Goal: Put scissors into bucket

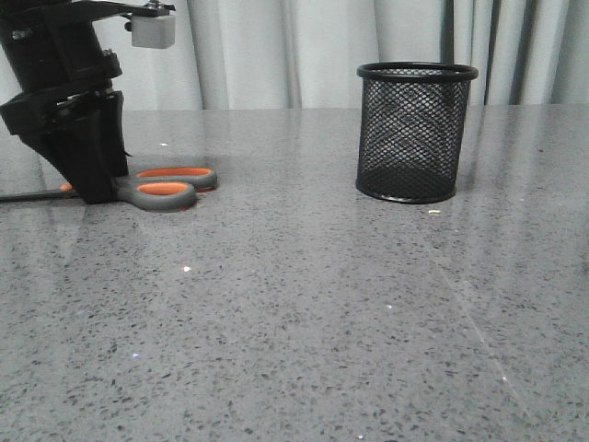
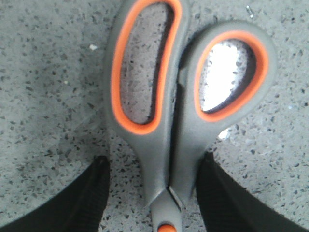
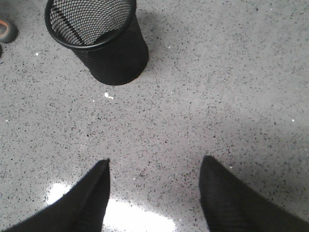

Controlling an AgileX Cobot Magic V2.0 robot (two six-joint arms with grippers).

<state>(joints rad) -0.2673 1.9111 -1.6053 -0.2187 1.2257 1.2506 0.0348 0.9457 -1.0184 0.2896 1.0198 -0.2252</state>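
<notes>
Grey speckled desk [image 1: 304, 304], pale curtains behind, nothing else around the task items. You have the scissors [image 1: 166, 187] lying flat on the desk at the left side, handle loops pointing toward the middle, blades running off left behind the arm. The bucket [image 1: 416, 132] stands upright well apart on the right, mouth open upward, nothing inside as far as the right wrist view shows.

Your left pincer [image 2: 159, 193] is down at desk level, spread wide, one finger each side of the handle shanks just above the orange pivot dot [image 2: 166, 227]. Fingers [image 2: 84, 198] sit beside the plastic, the right one right up against it, a clear gap on the left only, so nothing is gripped yet. That spot makes sense: narrowest part, near the balance point, closing there also keeps the blades shut.

Your right pincer [image 3: 154, 193] hangs open over bare desk, holding nothing, bucket [image 3: 104, 46] up ahead of it.

Judgement: you're at the pre-grasp, task barely begun. Next call is close, lift, carry right. The bucket looks shorter than the scissors and light, so go in blades down and centred or you may tip it.
</notes>
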